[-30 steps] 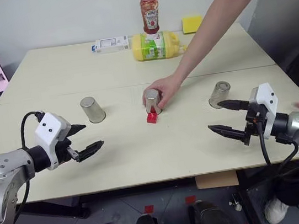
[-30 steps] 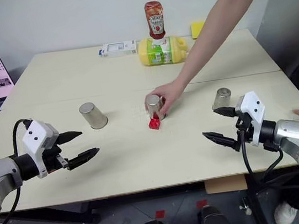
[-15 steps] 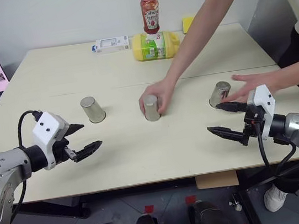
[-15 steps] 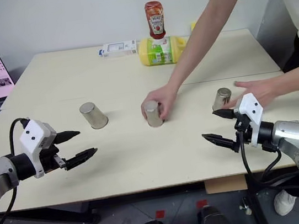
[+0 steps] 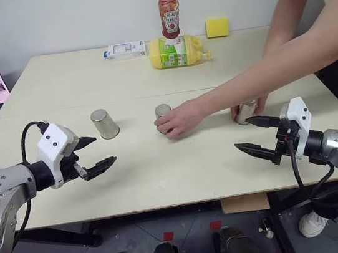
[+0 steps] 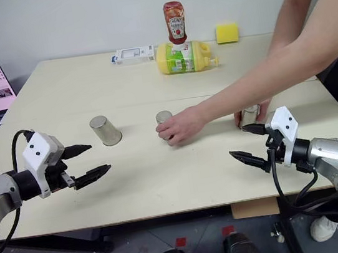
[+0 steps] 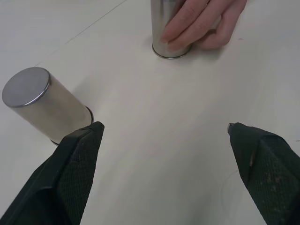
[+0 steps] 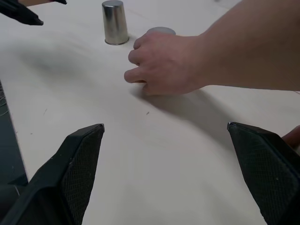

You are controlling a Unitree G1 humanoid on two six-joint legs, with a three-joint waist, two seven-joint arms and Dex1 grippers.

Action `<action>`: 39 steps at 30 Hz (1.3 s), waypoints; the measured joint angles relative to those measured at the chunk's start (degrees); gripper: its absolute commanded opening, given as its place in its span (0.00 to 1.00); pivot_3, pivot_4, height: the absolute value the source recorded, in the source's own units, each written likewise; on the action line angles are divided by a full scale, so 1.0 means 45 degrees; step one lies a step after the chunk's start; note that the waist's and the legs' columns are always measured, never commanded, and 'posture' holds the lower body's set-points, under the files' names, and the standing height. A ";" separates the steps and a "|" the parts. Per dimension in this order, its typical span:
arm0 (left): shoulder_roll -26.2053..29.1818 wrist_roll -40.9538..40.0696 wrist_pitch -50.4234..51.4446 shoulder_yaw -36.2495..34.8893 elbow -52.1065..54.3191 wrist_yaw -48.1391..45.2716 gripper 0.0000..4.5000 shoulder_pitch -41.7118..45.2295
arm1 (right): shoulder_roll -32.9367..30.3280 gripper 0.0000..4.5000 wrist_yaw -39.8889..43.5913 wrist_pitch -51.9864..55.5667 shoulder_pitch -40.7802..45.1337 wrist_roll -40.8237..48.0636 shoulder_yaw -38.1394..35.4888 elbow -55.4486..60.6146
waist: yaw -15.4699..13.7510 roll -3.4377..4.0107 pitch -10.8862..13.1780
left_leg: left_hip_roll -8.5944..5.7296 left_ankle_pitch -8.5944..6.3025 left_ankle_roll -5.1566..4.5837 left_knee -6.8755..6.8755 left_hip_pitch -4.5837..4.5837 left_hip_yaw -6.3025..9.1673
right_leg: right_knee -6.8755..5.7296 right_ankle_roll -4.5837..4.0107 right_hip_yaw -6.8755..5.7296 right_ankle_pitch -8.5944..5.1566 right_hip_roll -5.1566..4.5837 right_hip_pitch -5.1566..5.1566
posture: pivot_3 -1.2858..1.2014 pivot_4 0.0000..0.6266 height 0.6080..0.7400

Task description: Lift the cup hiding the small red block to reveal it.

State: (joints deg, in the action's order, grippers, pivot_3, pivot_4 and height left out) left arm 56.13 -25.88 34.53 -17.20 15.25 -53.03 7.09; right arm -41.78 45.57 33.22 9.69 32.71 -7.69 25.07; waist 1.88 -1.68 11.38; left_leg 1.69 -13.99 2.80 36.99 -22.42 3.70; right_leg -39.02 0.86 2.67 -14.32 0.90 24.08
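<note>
Red block now hidden; hand [image 5: 177,120] over cup [image 5: 162,112].

blocked: person's hands [image 5: 180,119] on two cups | free: left cup [image 5: 104,123]

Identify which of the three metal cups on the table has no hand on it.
The cup on the robot's left, nearest the left gripper. A person's hands cover the middle cup and the right cup; this one stands alone, untouched.

Bright, even light — soft shadows under the arm [image 8: 262,51]; near fingers [image 7: 61,187] blurred.
</note>
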 measured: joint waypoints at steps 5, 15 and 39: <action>-0.0006 -0.0008 0.0000 0.0021 -0.0001 -0.0009 1.00 0.0075 | 0.0092 0.99 -0.0465 0.0240 0.0043 -0.0002 -0.0001 -0.0008 | -0.0001 0.0000 0.0000 | 0.0000 0.0000 0.0000 0.0000 -0.0001 0.0000 | 0.0000 0.0000 0.0000 0.0000 0.0000 0.0000 | 0.52 0.24 1.00; -0.0025 -0.0688 0.0239 0.0290 0.0360 -0.0348 1.00 0.0811 | 0.0445 0.99 -0.2382 0.0702 0.1019 -0.0887 -0.0070 -0.0687 | 0.0011 0.0001 0.0000 | -0.0002 0.0000 0.0000 -0.0001 -0.0002 -0.0004 | 0.0000 0.0002 0.0004 0.0001 0.0000 0.0004 | 0.52 0.24 1.00; -0.0175 -0.1220 0.0601 0.1248 0.1093 -0.0800 1.00 0.1503 | 0.2248 0.99 -0.4657 0.3208 0.5358 -0.2419 0.0750 -0.6020 | 0.0028 0.0002 0.0001 | -0.0004 0.0000 -0.0001 -0.0004 -0.0016 -0.0005 | 0.0002 -0.0001 0.0006 0.0001 0.0002 0.0014 | 0.52 0.24 1.00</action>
State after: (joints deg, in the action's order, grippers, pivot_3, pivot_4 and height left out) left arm 55.35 -31.37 37.23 -11.59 20.17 -56.63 13.85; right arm -31.66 24.62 47.65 33.79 21.83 -4.31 -2.02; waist 2.00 -1.67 11.38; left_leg 1.67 -13.99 2.80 36.97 -22.49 3.68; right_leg -39.01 0.86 2.70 -14.32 0.91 24.15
